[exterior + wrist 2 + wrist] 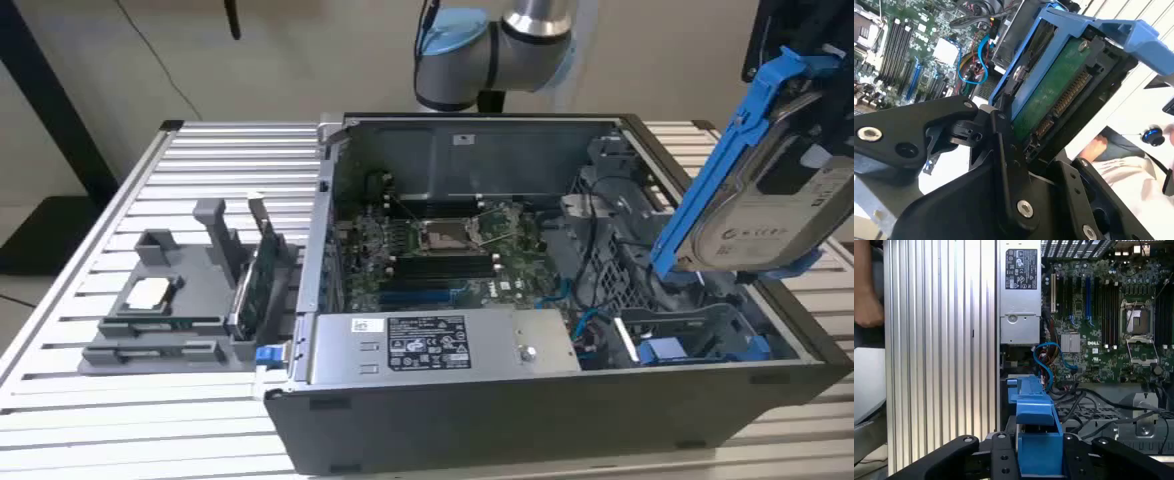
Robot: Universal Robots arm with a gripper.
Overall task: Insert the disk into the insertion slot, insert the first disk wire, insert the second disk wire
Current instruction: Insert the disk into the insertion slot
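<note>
The disk [771, 222], a silver-grey drive with a white label in a bright blue carrier [737, 135], hangs tilted on edge above the open computer case's side at the exterior view's right. My gripper [1038, 460] is shut on it, with black fingers [999, 452] on both sides of the blue carrier [1036, 422]. In the second wrist view the disk's green circuit board and connector [1056, 95] face the camera, with the gripper [1039, 147] clamped around its end. The insertion slot [687, 318] lies below the disk, in the grey cage with a perforated wall. Blue wires [1046, 357] curl beside the cage.
An open case [534, 420] holds a motherboard [441, 245] and a power supply [441, 345]. Another blue-fronted drive [663, 350] sits in the cage. A grey parts fixture [174, 300] stands on the slatted table [200, 150]. A person's hand [866, 305] is near the table's edge.
</note>
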